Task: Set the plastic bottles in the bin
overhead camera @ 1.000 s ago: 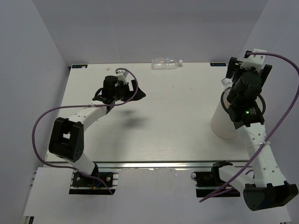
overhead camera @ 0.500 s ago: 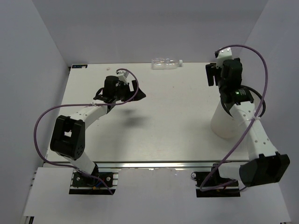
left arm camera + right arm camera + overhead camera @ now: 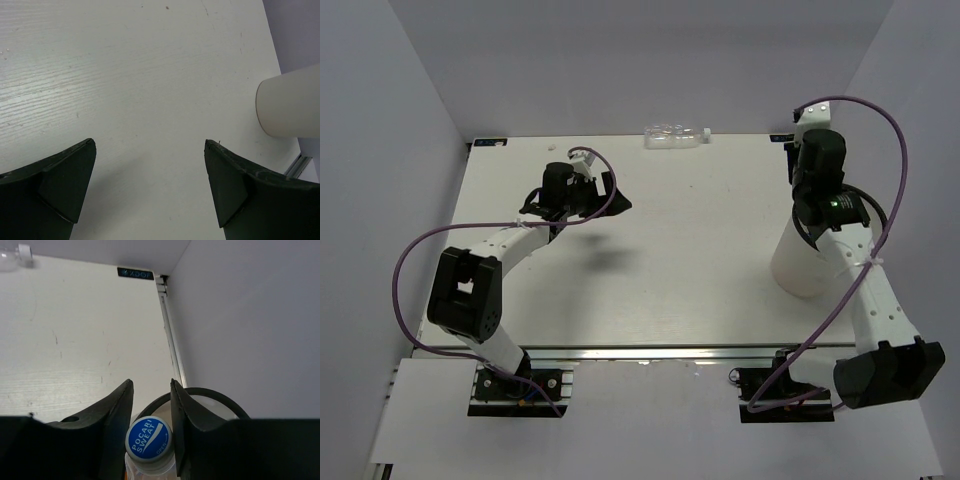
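The blue-capped bottle (image 3: 148,440) points its cap up at my right wrist camera, within the arc of the black rim of the bin (image 3: 220,392). The bin stands on the right side of the desk (image 3: 700,230). My right gripper (image 3: 151,385) hangs over the bin's far edge, fingers a narrow gap apart with the cap showing between them. They clamp it. A clear bottle (image 3: 675,135) lies at the desk's far edge. My left gripper (image 3: 150,145) hovers over the desk's left side, fingers wide apart.
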`<state>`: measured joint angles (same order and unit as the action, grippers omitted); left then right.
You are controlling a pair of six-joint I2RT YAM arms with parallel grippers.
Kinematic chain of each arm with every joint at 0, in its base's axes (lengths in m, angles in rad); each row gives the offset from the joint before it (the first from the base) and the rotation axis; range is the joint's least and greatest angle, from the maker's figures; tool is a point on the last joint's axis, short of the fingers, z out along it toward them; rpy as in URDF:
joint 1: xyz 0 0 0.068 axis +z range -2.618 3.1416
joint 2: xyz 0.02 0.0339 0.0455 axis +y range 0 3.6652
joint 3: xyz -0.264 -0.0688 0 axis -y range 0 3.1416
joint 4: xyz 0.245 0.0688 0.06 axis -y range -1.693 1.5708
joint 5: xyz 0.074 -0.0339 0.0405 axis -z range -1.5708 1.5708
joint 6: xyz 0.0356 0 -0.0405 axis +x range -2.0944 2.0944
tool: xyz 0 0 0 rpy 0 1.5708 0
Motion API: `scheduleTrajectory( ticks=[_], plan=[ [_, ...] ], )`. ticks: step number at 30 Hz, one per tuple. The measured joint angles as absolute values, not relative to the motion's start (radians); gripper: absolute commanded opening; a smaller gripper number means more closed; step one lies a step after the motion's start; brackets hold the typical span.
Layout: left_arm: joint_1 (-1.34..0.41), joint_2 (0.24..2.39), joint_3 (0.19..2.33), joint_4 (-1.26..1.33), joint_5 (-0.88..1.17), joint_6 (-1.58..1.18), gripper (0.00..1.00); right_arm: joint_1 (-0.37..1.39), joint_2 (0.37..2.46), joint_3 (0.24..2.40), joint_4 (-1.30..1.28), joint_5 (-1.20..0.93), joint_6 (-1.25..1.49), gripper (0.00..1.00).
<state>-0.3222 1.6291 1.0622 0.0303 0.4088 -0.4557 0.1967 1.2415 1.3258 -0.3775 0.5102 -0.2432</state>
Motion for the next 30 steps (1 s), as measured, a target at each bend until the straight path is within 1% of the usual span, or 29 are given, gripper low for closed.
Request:
scheduleTrajectory(
  ticks=[1,3,5,8,13,16,22,27,28,29,30],
  plan=[
    [-0.322,1.629,1.062,0.030,0.409,-0.456,0.98,0.197,1.229,1.326,-0.364,0.514,-0.242,0.15],
    [-0.321,1.629,1.062,0.030,0.409,-0.456,0.98,0.197,1.208,1.326,-0.339,0.519,-0.240,0.12],
    [-0.321,1.629,1.062,0.030,0.410,-0.456,0.98,0.197,1.187,1.326,-0.303,0.525,-0.237,0.00],
    [-0.319,1.629,1.062,0.034,0.411,-0.457,0.98,0.197,1.137,1.296,-0.217,0.543,-0.231,0.00],
    [-0.316,1.629,1.062,0.038,0.414,-0.457,0.98,0.190,0.984,1.149,-0.037,0.604,-0.186,0.00],
    [-0.313,1.629,1.062,0.039,0.419,-0.457,0.98,0.166,0.931,1.101,0.025,0.634,-0.120,0.00],
    [-0.310,1.629,1.062,0.045,0.429,-0.458,0.98,0.097,0.925,1.093,0.033,0.629,0.050,0.00],
    [-0.309,1.629,1.062,0.056,0.432,-0.461,0.98,0.038,0.961,1.078,-0.051,0.594,0.175,0.00],
    [-0.308,1.629,1.062,0.057,0.434,-0.461,0.98,0.029,0.960,1.058,-0.062,0.590,0.197,0.05],
    [-0.308,1.629,1.062,0.057,0.434,-0.461,0.98,0.023,0.958,1.035,-0.073,0.588,0.217,0.13],
    [-0.308,1.629,1.062,0.057,0.434,-0.461,0.98,0.013,0.957,1.014,-0.081,0.587,0.238,0.28]
  ],
)
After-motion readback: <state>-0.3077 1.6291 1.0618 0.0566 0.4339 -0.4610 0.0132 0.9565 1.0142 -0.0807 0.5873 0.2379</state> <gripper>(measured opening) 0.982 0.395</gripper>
